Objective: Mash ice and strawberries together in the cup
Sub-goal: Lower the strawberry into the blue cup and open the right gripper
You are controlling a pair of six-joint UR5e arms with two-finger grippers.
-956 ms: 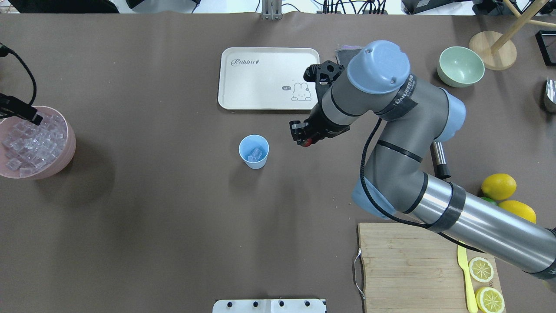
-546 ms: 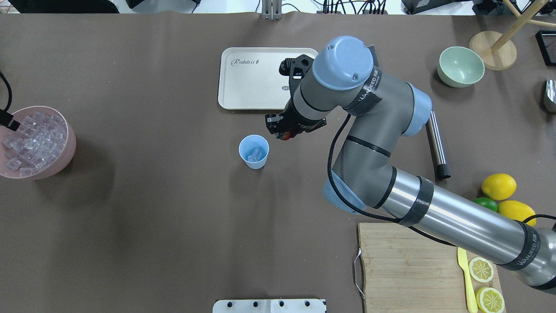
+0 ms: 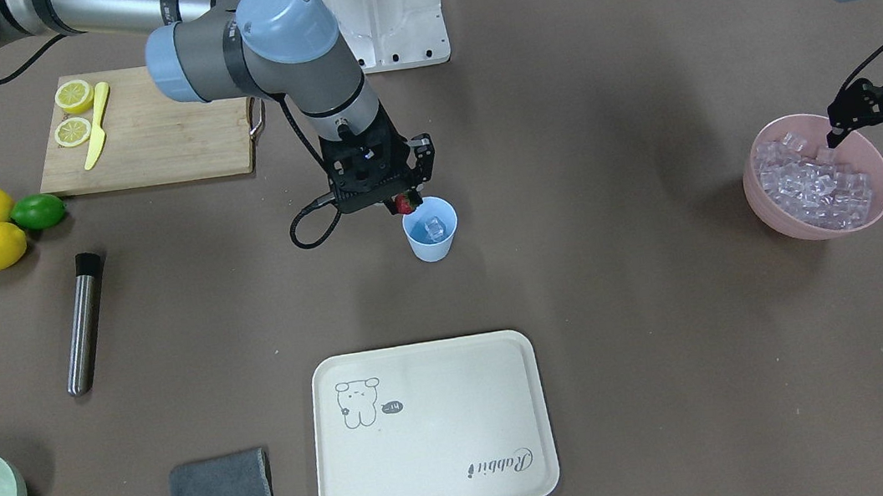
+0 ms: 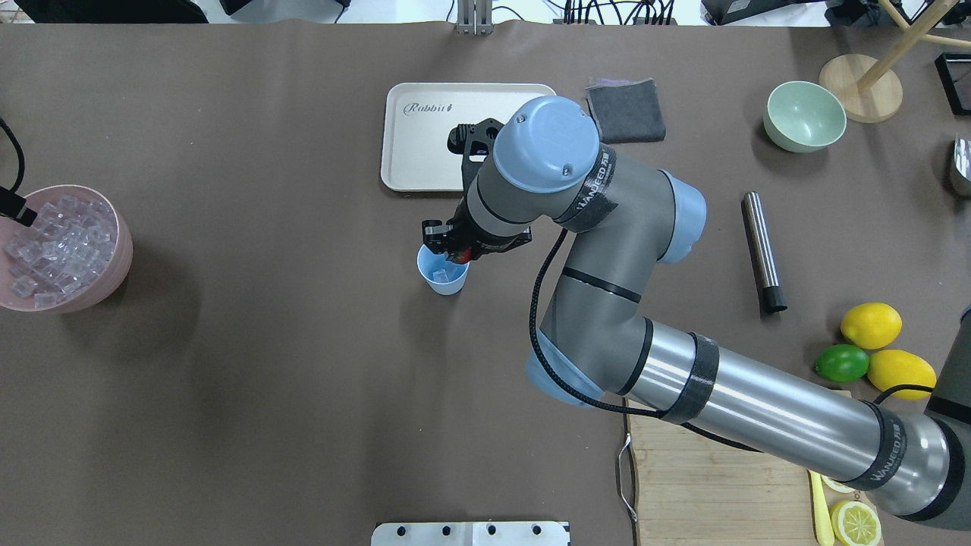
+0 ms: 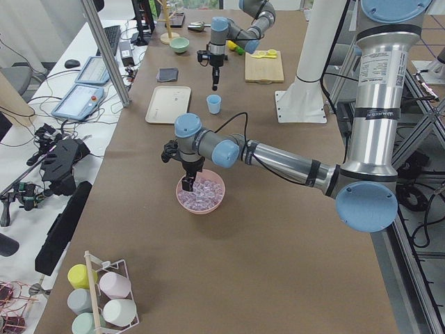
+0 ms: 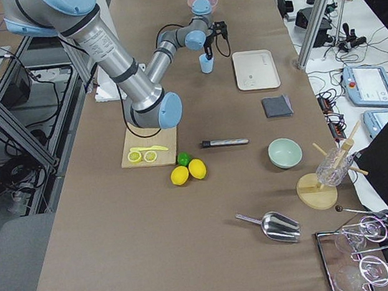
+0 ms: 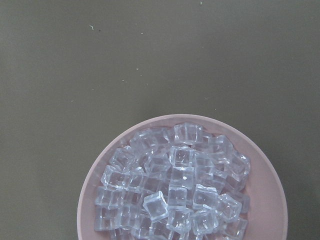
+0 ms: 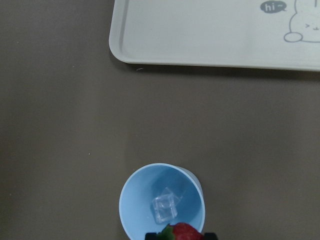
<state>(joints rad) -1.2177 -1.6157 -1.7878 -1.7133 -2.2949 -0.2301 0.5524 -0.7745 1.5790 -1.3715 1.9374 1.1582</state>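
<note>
Carried leftward since a second ago, the right hand point(image 4: 454, 254), clamped on the small red strawberry point(image 8: 184, 233), reaches the rim of the light-blue plastic cup point(image 4: 442, 282); centre it above the clear ice cube point(image 8: 165, 206) before releasing.

Printed in cursive along one long edge of the cream tray point(image 4: 425, 159): "Rabbit". Beside the rabbit drawing point(image 8: 304, 27) on that tray, inside a small dark speech bubble point(image 8: 274, 6): "hi~". On a black band point(image 4: 884, 457) round the right arm point(image 4: 758, 409), in white capitals: roughly "WANJEED".
</note>
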